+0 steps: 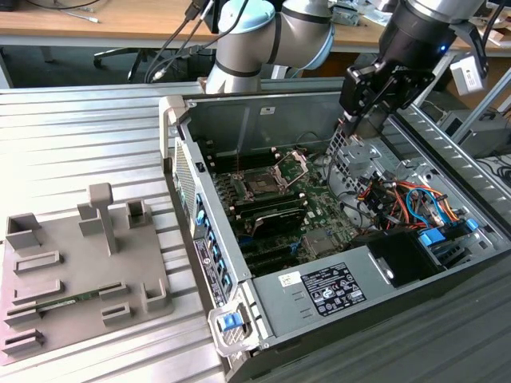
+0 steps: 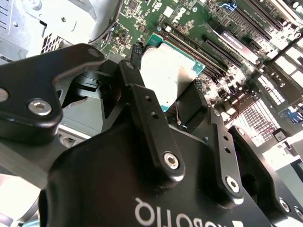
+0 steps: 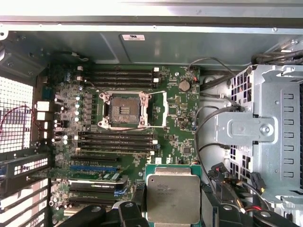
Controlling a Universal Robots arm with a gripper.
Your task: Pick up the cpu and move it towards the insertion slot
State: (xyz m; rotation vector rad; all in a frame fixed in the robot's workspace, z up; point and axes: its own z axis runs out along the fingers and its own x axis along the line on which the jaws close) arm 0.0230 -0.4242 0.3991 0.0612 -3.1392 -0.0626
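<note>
My gripper [image 3: 173,213] is shut on the cpu [image 3: 173,197], a flat square chip with a silvery metal top, held by its edges between the two black fingers [image 3: 129,212]. In the second wrist view the cpu [image 2: 171,70] sits in the gripper [image 2: 164,90] above the green board. In the exterior view the gripper [image 1: 357,128] hangs inside the open computer case, above the drive cage side and to the exterior view's right of the insertion slot [image 1: 261,185]. The insertion slot [image 3: 122,109] is a square socket with a dark centre and its metal frame swung open.
The grey case walls [image 1: 263,108] enclose the board. A metal drive cage [image 3: 255,137] and bundled cables [image 1: 399,199] lie beside the gripper. Long black memory slots [image 3: 118,139] flank the socket. A grey plastic tray [image 1: 48,319] sits outside on the ribbed table.
</note>
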